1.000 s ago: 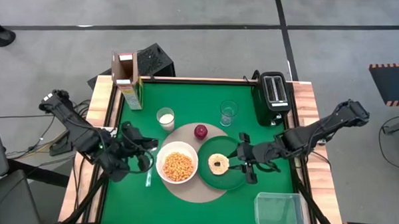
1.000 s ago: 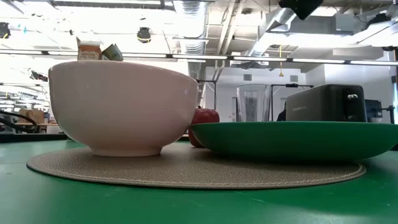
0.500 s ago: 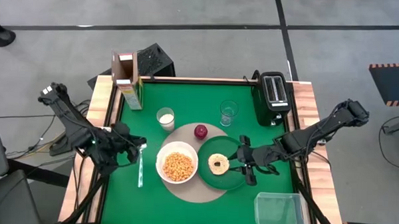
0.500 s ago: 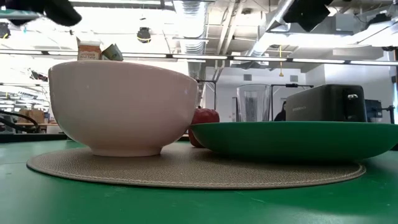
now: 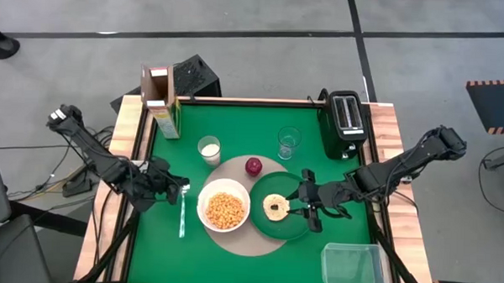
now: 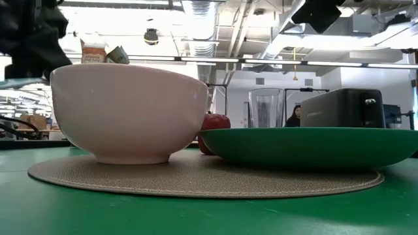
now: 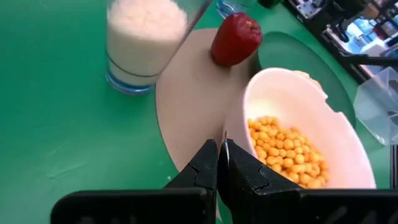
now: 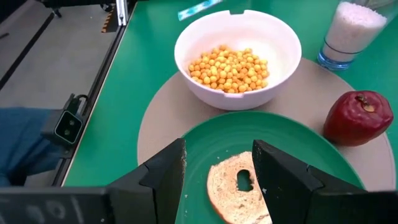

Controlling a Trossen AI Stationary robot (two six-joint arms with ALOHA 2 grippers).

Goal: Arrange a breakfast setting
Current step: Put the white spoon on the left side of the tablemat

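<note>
A round tan mat (image 5: 232, 168) holds a white bowl (image 5: 223, 209) of orange cereal, a red apple (image 5: 254, 166) and a dark-green plate (image 5: 289, 228) with round toasted bread (image 5: 276, 207). A small white cup (image 5: 208, 148) and a clear glass (image 5: 288, 143) stand behind the mat. My left gripper (image 5: 176, 189) is left of the bowl, shut on the light teal spoon (image 5: 182, 219). My right gripper (image 5: 304, 202) is open over the plate. Its fingers stand on either side of the bread (image 8: 239, 186) and touch nothing. My left gripper pinches the spoon between its two shut fingers; only a thin sliver (image 7: 225, 138) shows between the tips, so which end it has cannot be told. The spoon reaches from the fingers toward the table's near edge (image 5: 182, 227). In the low view it (image 6: 18, 81) is above the table.
A black toaster (image 5: 345, 119) stands at the far right. An open cereal box (image 5: 161, 100) stands at the far left. A clear plastic tub (image 5: 348, 267) sits at the near right corner. Green table shows to the left of the mat.
My left gripper has drawn back from the bowl toward the table's left edge with the spoon, then eased a little back to the right. In the low view it has come down left of the bowl. The spoon now lies pointing toward the near edge.
</note>
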